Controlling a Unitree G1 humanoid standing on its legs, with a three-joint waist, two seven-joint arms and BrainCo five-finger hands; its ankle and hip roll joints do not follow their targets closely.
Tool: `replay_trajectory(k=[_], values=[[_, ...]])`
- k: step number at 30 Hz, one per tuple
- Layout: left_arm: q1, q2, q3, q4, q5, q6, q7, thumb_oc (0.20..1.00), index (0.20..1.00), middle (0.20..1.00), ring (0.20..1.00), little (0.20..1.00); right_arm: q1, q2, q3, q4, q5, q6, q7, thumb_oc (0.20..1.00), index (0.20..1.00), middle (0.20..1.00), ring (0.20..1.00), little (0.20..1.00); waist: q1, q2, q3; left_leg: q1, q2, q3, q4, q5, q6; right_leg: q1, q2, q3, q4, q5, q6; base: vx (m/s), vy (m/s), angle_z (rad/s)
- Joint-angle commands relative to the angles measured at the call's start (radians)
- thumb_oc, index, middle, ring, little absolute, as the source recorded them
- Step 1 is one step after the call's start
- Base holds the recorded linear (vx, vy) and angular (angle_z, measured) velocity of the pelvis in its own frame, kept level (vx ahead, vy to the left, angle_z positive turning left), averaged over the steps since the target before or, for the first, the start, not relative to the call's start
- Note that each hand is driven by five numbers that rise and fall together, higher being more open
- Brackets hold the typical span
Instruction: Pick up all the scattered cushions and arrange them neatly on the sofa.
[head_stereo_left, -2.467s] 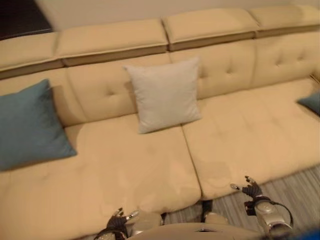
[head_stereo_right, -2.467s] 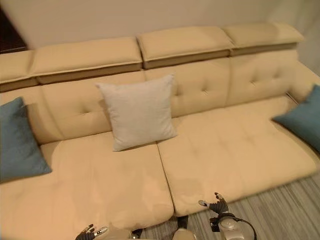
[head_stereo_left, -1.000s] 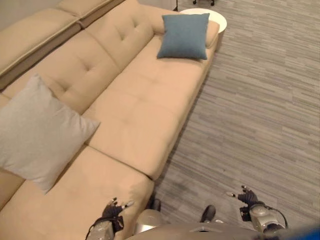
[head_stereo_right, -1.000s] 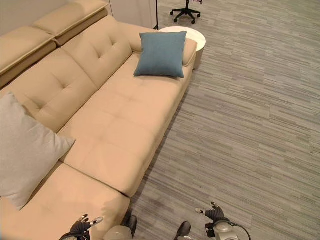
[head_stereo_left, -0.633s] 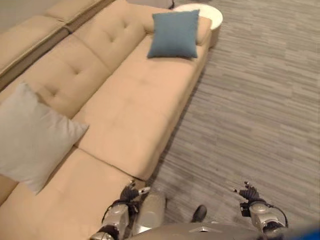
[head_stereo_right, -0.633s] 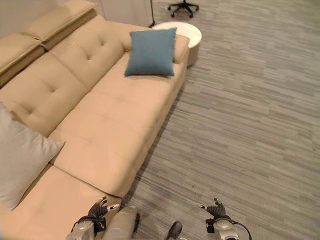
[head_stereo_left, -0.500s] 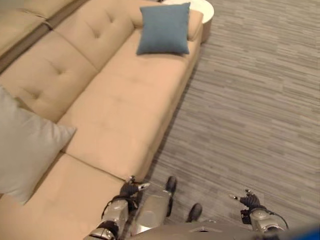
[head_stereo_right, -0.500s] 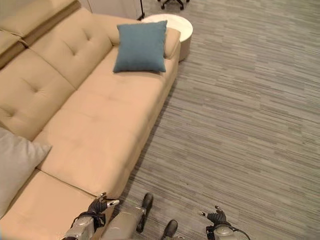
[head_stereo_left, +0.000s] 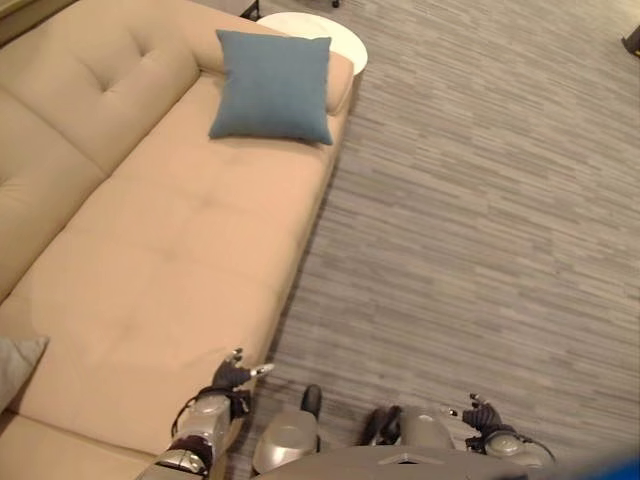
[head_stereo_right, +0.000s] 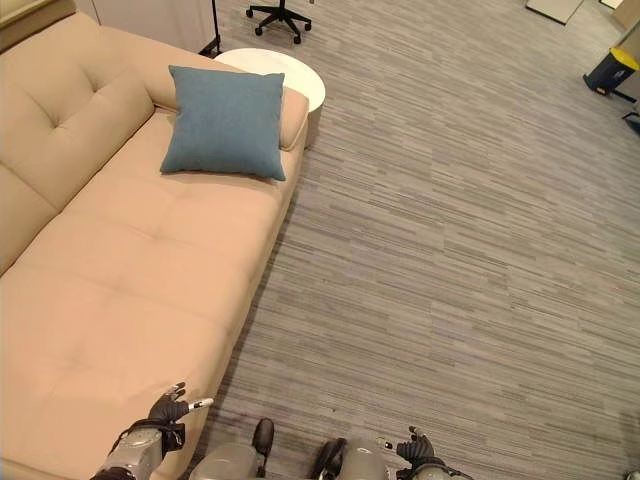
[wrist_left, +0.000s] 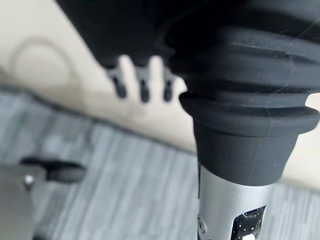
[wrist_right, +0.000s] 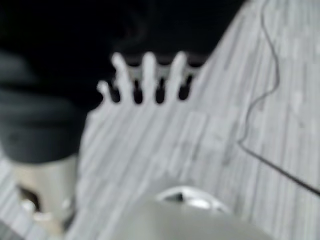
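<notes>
So the sofa (head_stereo_left: 150, 260) runs along the left side, from about 7 o'clock up to 11 o'clock, beige with tufted back cushions. One blue cushion (head_stereo_left: 272, 86) sits at the far end of the seat, around 11 o'clock in the left eye view, propped against the armrest (head_stereo_left: 340, 80) and tilted a bit. Just beyond that armrest there's a round white table (head_stereo_right: 285, 70), partly hidden behind the cushion. A grey cushion (head_stereo_left: 18, 362) barely peeks in at 8 o'clock, just its corner showing, lying on the seat.

Left hand (head_stereo_left: 232, 374) is down at 7 o'clock, hovering over the front edge of the sofa seat. Fingers are loose and straight, holding nothing; its wrist view shows the fingertips (wrist_left: 142, 90) in a row over the beige upholstery with striped floor below them. Right hand (head_stereo_left: 482, 414) is at about 5 o'clock over the grey striped carpet (head_stereo_left: 480, 220), fingers spread and relaxed too, nothing in it. Its wrist view has the fingers (wrist_right: 149, 75) fanned out above the carpet.

The two hands are well apart from each other and both well apart from the blue cushion. Up at 12 o'clock in the right eye view there's the base of an office chair (head_stereo_right: 280, 14), and at about 2 o'clock a small dark bin (head_stereo_right: 607, 70) with a yellow top stands on the floor.
</notes>
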Motion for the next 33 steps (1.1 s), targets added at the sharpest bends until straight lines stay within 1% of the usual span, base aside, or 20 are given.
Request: replay_trajectory(k=[1, 5, 7, 9, 10, 11, 13, 14, 15, 16, 17, 19, 20, 21, 23, 26, 28, 29, 31, 33], values=[[-0.025, 0.007, 0.008, 0.037, 0.049, -0.034, 0.028, 1.000, 1.000, 1.000, 1.000, 1.000, -0.011, -0.034, -0.030, -0.013, 0.004, -0.008, -0.012, 1.000, 1.000, 1.000, 1.000, 1.000, -0.012, 0.022, -0.014, 0.054, 0.096, -0.133, 0.047, -0.116, -0.120, 0.036, 0.048, 0.024, -0.220, 0.180, 0.020, 0.57, -0.090, 0.36], [-0.021, 0.008, 0.009, 0.063, 0.061, -0.031, 0.023, 1.000, 1.000, 1.000, 1.000, 1.000, 0.012, -0.022, -0.039, 0.001, 0.035, -0.012, -0.005, 1.000, 1.000, 1.000, 1.000, 1.000, -0.036, -0.008, -0.069, 0.126, 0.135, -0.155, 0.080, -0.180, -0.153, 0.095, 0.098, 0.046, -0.246, 0.173, 0.001, 0.53, -0.090, 0.40], [-0.020, 0.011, 0.004, 0.068, 0.065, -0.028, 0.022, 1.000, 1.000, 1.000, 1.000, 1.000, 0.016, -0.015, -0.039, 0.015, 0.050, -0.013, -0.004, 1.000, 1.000, 1.000, 1.000, 1.000, -0.038, -0.004, -0.086, 0.133, 0.161, -0.151, 0.120, -0.163, -0.170, 0.117, 0.123, 0.039, -0.245, 0.166, -0.012, 0.31, -0.091, 0.38], [-0.033, 0.023, -0.015, 0.056, 0.070, -0.027, 0.007, 1.000, 1.000, 1.000, 1.000, 1.000, 0.009, -0.013, -0.050, 0.044, 0.087, -0.013, -0.010, 1.000, 1.000, 1.000, 1.000, 1.000, -0.031, -0.010, -0.082, 0.040, 0.181, -0.126, 0.328, -0.106, -0.197, 0.164, 0.149, 0.024, -0.260, 0.152, -0.042, 0.22, -0.122, 0.17], [-0.042, 0.027, -0.026, 0.046, 0.069, -0.029, 0.005, 1.000, 1.000, 1.000, 1.000, 1.000, 0.002, -0.018, -0.055, 0.054, 0.109, -0.012, -0.010, 1.000, 1.000, 1.000, 1.000, 1.000, -0.025, -0.022, -0.071, -0.038, 0.190, -0.097, 0.458, -0.082, -0.190, 0.181, 0.147, 0.015, -0.266, 0.145, -0.057, 0.21, -0.182, -0.06], [-0.086, 0.032, -0.049, 0.023, 0.052, -0.030, 0.003, 1.000, 1.000, 1.000, 1.000, 1.000, -0.038, -0.026, -0.053, 0.090, 0.131, 0.003, -0.017, 1.000, 1.000, 1.000, 1.000, 1.000, 0.012, -0.049, -0.023, -0.209, 0.189, -0.022, 0.639, -0.115, -0.138, 0.227, 0.154, 0.008, -0.296, 0.115, -0.085, 0.12, -0.123, -0.09], [-0.088, 0.032, -0.049, 0.024, 0.051, -0.030, 0.003, 1.000, 1.000, 1.000, 1.000, 1.000, -0.040, -0.026, -0.054, 0.091, 0.131, 0.002, -0.017, 1.000, 1.000, 1.000, 1.000, 1.000, 0.014, -0.046, -0.023, -0.213, 0.193, -0.023, 0.648, -0.121, -0.138, 0.226, 0.157, 0.008, -0.296, 0.115, -0.085, 0.10, -0.027, -0.06], [-0.117, 0.019, -0.063, 0.015, 0.044, -0.030, 0.005, 1.000, 1.000, 1.000, 1.000, 1.000, -0.061, -0.028, -0.055, 0.102, 0.139, 0.005, -0.021, 1.000, 1.000, 1.000, 1.000, 1.000, 0.033, -0.056, -0.012, -0.279, 0.137, -0.011, 0.582, -0.167, -0.127, 0.250, 0.161, 0.017, -0.327, 0.101, -0.076, 0.21, 0.054, -0.20], [-0.129, 0.009, -0.075, 0.012, 0.044, -0.030, 0.010, 1.000, 1.000, 1.000, 1.000, 1.000, -0.064, -0.028, -0.054, 0.105, 0.141, 0.000, -0.031, 1.000, 1.000, 1.000, 1.000, 1.000, 0.037, -0.057, -0.011, -0.288, 0.119, -0.002, 0.499, -0.168, -0.127, 0.252, 0.158, 0.010, -0.337, 0.093, -0.070, 0.41, 0.147, -0.28], [-0.142, -0.004, -0.085, 0.007, 0.046, -0.025, 0.014, 1.000, 1.000, 1.000, 1.000, 1.000, -0.067, -0.031, -0.047, 0.101, 0.132, -0.009, -0.040, 1.000, 1.000, 1.000, 1.000, 1.000, 0.051, -0.043, -0.020, -0.315, 0.083, 0.015, 0.355, -0.100, -0.130, 0.266, 0.184, 0.014, -0.348, 0.071, -0.063, 0.29, 0.122, -0.10], [-0.141, -0.005, -0.086, 0.007, 0.046, -0.025, 0.015, 1.000, 1.000, 1.000, 1.000, 1.000, -0.067, -0.032, -0.047, 0.101, 0.132, -0.009, -0.040, 1.000, 1.000, 1.000, 1.000, 1.000, 0.051, -0.045, -0.020, -0.309, 0.081, 0.016, 0.344, -0.095, -0.130, 0.267, 0.182, 0.014, -0.348, 0.070, -0.063, 0.34, 0.145, -0.05], [-0.143, -0.007, -0.092, -0.001, 0.050, -0.020, 0.018, 1.000, 1.000, 1.000, 1.000, 1.000, -0.058, -0.033, -0.041, 0.097, 0.123, -0.009, -0.043, 1.000, 1.000, 1.000, 1.000, 1.000, 0.066, -0.026, -0.030, -0.326, 0.073, 0.040, 0.209, 0.011, -0.147, 0.295, 0.217, 0.019, -0.348, 0.041, -0.065, 0.28, 0.105, -0.02], [-0.141, -0.007, -0.092, -0.001, 0.047, -0.021, 0.015, 1.000, 1.000, 1.000, 1.000, 1.000, -0.056, -0.027, -0.030, 0.095, 0.111, -0.007, -0.039, 1.000, 1.000, 1.000, 1.000, 1.000, 0.078, -0.028, -0.029, -0.312, 0.056, 0.022, 0.192, 0.014, -0.151, 0.309, 0.228, 0.037, -0.348, 0.037, -0.065, 0.39, 0.186, 0.06], [-0.128, -0.004, -0.087, 0.008, 0.046, -0.020, 0.017, 1.000, 1.000, 1.000, 1.000, 1.000, -0.051, -0.015, -0.011, 0.094, 0.081, -0.003, -0.034, 1.000, 1.000, 1.000, 1.000, 1.000, 0.092, -0.041, -0.031, -0.285, 0.001, -0.064, 0.183, 0.010, -0.137, 0.323, 0.240, 0.066, -0.326, 0.025, -0.070, 0.31, 0.156, 0.06], [-0.123, 0.003, -0.087, 0.011, 0.039, -0.017, 0.015, 1.000, 1.000, 1.000, 1.000, 1.000, -0.054, -0.015, -0.009, 0.090, 0.074, -0.005, -0.038, 1.000, 1.000, 1.000, 1.000, 1.000, 0.090, -0.046, -0.034, -0.280, -0.001, -0.083, 0.181, 0.022, -0.140, 0.318, 0.240, 0.062, -0.288, 0.007, -0.070, 0.22, 0.123, -0.13], [-0.113, 0.020, -0.071, 0.010, 0.036, -0.015, 0.016, 1.000, 1.000, 1.000, 1.000, 1.000, -0.053, -0.005, 0.012, 0.072, 0.043, 0.001, -0.019, 1.000, 1.000, 1.000, 1.000, 1.000, 0.096, -0.054, -0.047, -0.227, 0.006, -0.088, 0.147, 0.008, -0.114, 0.310, 0.230, 0.062, -0.182, -0.009, -0.053, 0.21, 0.177, -0.27], [-0.101, 0.040, -0.057, 0.008, 0.034, -0.009, 0.016, 1.000, 1.000, 1.000, 1.000, 1.000, -0.067, 0.003, 0.029, 0.045, 0.013, 0.009, 0.004, 1.000, 1.000, 1.000, 1.000, 1.000, 0.069, -0.028, -0.036, -0.164, 0.031, -0.102, 0.132, 0.003, -0.086, 0.205, 0.198, 0.075, 0.101, 0.054, -0.006, 0.18, 0.236, -0.60], [-0.101, 0.043, -0.058, 0.009, 0.039, -0.012, 0.020, 1.000, 1.000, 1.000, 1.000, 1.000, -0.067, 0.002, 0.032, 0.034, 0.002, 0.007, 0.003, 1.000, 1.000, 1.000, 1.000, 1.000, 0.052, -0.011, -0.030, -0.136, 0.044, -0.101, 0.109, -0.004, -0.076, 0.160, 0.187, 0.069, 0.168, 0.080, 0.007, 0.13, 0.186, -0.61], [-0.096, 0.041, -0.056, 0.005, 0.037, -0.014, 0.021, 1.000, 1.000, 1.000, 1.000, 1.000, -0.067, 0.003, 0.033, 0.027, 0.000, 0.008, 0.006, 1.000, 1.000, 1.000, 1.000, 1.000, 0.041, -0.002, -0.029, -0.108, 0.051, -0.097, 0.083, -0.007, -0.071, 0.137, 0.165, 0.056, 0.188, 0.085, 0.009, 0.12, 0.087, -0.08], [-0.082, 0.034, -0.045, 0.005, 0.038, -0.020, 0.025, 1.000, 1.000, 1.000, 1.000, 1.000, -0.065, 0.006, 0.048, 0.005, -0.021, 0.006, 0.009, 1.000, 1.000, 1.000, 1.000, 1.000, 0.024, 0.006, -0.022, -0.059, 0.050, -0.121, 0.045, -0.026, -0.071, 0.125, 0.127, 0.074, 0.024, 0.062, -0.016, 0.26, -0.001, -0.12]])
